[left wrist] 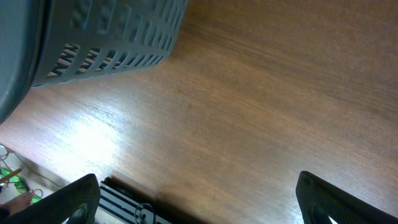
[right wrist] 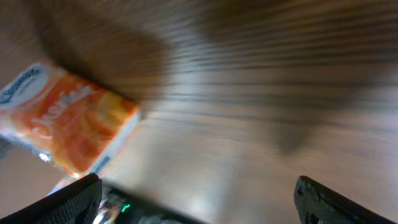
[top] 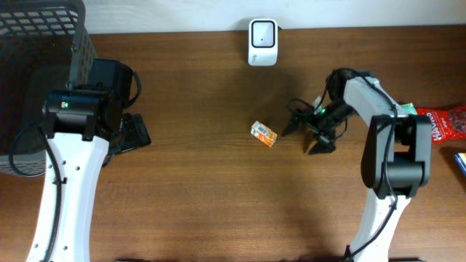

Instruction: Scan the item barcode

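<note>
Overhead shot is evenly lit and pretty sharp. The light is soft and from above, so the arms only throw faint, fuzzy shadows on the brown table (top: 218, 196). Left wrist view has a big whitish glare patch on the wood at lower left, and the grey basket (left wrist: 112, 37) up close goes soft toward the corner. Right wrist view is the worst: everything smeared, grain turned to streaks, orange packet (right wrist: 68, 124) out of focus, dark shadow blobs up top, dull sheen along the bottom.
</note>
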Robot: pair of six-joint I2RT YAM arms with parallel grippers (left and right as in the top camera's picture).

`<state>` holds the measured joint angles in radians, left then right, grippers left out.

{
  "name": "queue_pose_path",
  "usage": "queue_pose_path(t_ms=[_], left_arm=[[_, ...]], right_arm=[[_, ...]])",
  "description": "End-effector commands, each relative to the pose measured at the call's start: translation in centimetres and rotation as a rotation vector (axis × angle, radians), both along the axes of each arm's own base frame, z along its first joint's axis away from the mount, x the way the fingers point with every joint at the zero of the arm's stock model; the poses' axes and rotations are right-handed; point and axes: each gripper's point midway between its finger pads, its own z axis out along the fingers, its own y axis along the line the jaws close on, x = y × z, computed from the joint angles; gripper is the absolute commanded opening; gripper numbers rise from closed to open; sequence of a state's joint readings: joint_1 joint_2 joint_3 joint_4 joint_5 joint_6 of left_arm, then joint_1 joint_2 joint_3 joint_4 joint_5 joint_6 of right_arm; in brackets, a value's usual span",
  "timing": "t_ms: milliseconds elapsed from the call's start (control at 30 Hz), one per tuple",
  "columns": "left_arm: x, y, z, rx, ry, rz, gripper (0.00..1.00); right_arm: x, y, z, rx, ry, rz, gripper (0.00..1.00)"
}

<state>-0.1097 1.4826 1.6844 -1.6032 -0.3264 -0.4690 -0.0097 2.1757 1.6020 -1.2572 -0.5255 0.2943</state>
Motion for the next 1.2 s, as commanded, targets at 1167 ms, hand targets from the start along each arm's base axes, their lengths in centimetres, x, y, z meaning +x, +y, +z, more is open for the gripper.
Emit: queue_pose_path(t_ms=[1167], left_arm=[[-0.3, 0.2, 0.5, 0.005, -0.025, 0.014, 0.99]], right_arm=[[2.7, -13.9, 6.0, -0.568, -0.210, -0.139, 0.98]])
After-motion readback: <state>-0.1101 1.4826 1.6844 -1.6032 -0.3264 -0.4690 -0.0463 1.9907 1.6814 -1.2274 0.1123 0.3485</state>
